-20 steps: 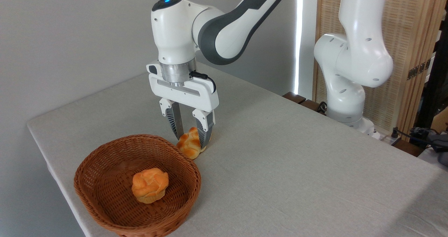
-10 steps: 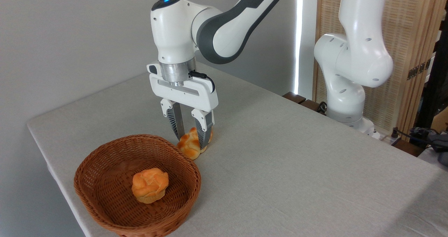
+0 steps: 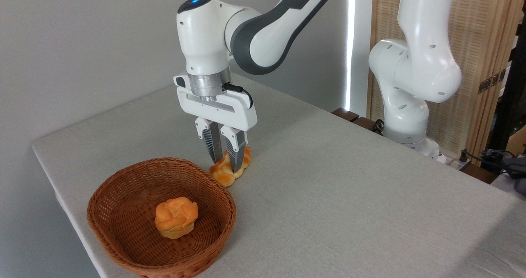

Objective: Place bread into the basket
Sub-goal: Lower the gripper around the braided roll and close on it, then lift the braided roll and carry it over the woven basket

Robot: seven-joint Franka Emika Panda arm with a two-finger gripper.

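Right beside the basket (image 3: 123, 196) (round bun (image 3: 176, 217) inside), we see the gripper (image 3: 225, 163) clamped around the bread (image 3: 228, 172) on the table (image 3: 349, 196).

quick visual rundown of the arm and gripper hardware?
Glossy white arm with dark grey joint panels and a blue light on the wrist cap. Silver flange ring, short black cable. White boxy gripper; its jaws end in ribbed grey fingers.
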